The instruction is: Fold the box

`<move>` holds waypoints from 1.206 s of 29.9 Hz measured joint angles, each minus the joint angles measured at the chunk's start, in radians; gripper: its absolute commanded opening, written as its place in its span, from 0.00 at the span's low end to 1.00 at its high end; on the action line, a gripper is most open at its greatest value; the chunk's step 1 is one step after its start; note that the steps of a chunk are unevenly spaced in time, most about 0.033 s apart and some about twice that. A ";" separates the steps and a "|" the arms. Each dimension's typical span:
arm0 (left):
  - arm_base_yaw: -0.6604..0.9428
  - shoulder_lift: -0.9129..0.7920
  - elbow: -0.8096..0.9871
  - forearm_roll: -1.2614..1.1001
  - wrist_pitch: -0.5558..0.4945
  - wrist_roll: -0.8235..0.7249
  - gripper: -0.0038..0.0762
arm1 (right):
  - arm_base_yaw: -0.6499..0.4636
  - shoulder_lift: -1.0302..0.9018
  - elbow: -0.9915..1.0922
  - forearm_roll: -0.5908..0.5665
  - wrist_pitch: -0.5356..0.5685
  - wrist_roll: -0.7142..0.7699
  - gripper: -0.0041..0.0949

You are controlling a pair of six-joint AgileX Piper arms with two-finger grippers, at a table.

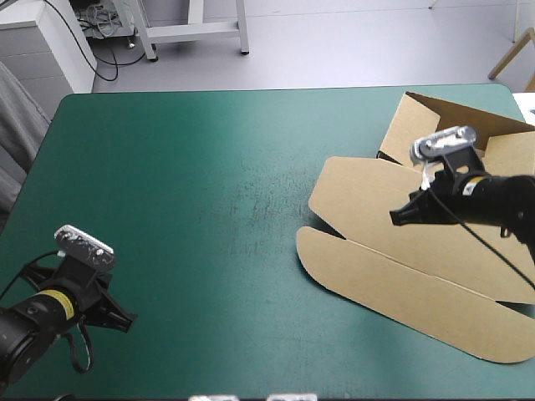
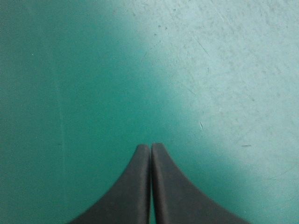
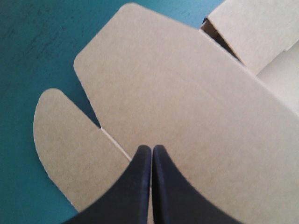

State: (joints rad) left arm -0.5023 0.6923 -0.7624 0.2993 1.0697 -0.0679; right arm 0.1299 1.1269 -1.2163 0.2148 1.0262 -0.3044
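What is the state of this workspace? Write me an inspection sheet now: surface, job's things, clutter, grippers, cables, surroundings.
Surface: teal-green cover, faintly scuffed toward the middle, bare across its left half.
Job's things: box, brown board on the table's right side, near panels and rounded flaps lying flat, far end raised into walls; not yet a tray.
Clutter: nothing seen.
Grippers: left gripper shut and empty over bare cover by the near left corner; right gripper shut, its tip over the box's flat panel; not touching it.
Cables: black ones at both arms, more beyond the table's far left corner.
Surroundings: nothing seen at or over the table's top.
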 measured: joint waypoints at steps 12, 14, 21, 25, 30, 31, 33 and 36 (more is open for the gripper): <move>0.000 -0.207 0.152 -0.038 -0.033 0.001 0.04 | 0.002 -0.389 0.457 -0.002 -0.138 -0.024 0.03; 0.000 -0.220 0.178 -0.046 -0.034 0.003 0.04 | 0.002 -0.443 0.513 -0.002 -0.166 -0.024 0.03; 0.000 -0.226 0.260 -0.101 -0.049 0.055 0.04 | 0.002 -0.591 0.633 0.000 -0.219 -0.024 0.03; 0.000 -0.226 0.283 -0.114 -0.059 0.068 0.04 | 0.002 -0.632 0.669 0.008 -0.219 -0.024 0.03; 0.000 -0.226 0.283 -0.116 -0.078 0.075 0.04 | 0.002 -0.645 0.696 0.018 -0.230 -0.019 0.03; 0.000 -0.226 0.283 -0.116 -0.078 0.076 0.04 | 0.002 -0.645 0.698 0.019 -0.235 -0.019 0.03; 0.000 -0.226 0.283 -0.117 -0.075 0.075 0.04 | 0.002 -0.645 0.702 0.022 -0.241 -0.017 0.03; 0.000 -0.226 0.283 -0.117 -0.059 0.068 0.04 | 0.002 -0.645 0.706 0.022 -0.242 -0.015 0.03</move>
State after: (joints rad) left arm -0.5023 0.4661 -0.4792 0.1825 1.0105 0.0000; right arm 0.1320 0.4815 -0.5106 0.2367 0.7841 -0.3192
